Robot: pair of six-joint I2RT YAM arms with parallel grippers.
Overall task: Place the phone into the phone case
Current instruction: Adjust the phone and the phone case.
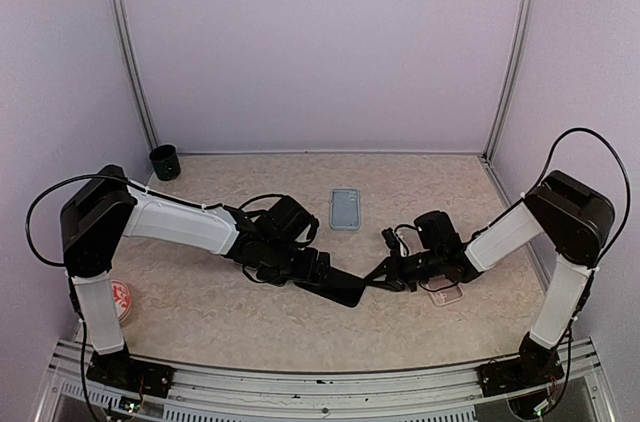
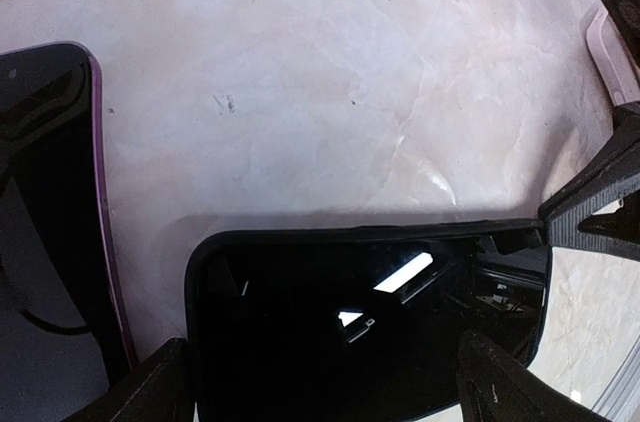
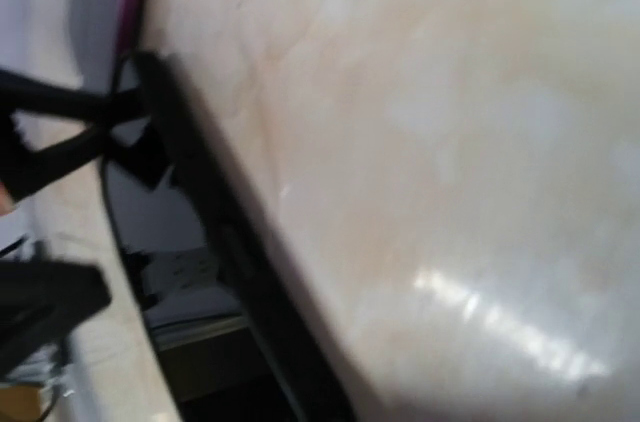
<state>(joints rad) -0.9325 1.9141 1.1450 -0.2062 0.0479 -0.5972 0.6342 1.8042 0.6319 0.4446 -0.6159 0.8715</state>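
Top external: left claw (image 1: 322, 279) and right claw (image 1: 380, 274) both grip the black case (image 1: 345, 290); phone (image 1: 345, 209) lies apart, farther back.
Left wrist: fingers (image 2: 150, 392) straddle its end. Right wrist: a thin edge pinch, which opposed pulls could twist loose.

This is a robotics lab cell, a boxed-in test bench and not a lived-in room. Plain lavender walls (image 1: 320, 42) close it in on three sides, with bare metal posts (image 1: 128, 52) standing upright in the back corners. The table (image 1: 420, 182) has a pale marbled top, and an aluminium rail (image 1: 320, 382) runs along its near edge. Two robot arms, left (image 1: 180, 222) and right (image 1: 510, 232), are bolted there side by side, with black cables (image 1: 600, 142) looping loose from their joints. A small dark cup (image 1: 164, 162) stands in the back left corner. A camera sits on each wrist, and a fixed one looks down from above.
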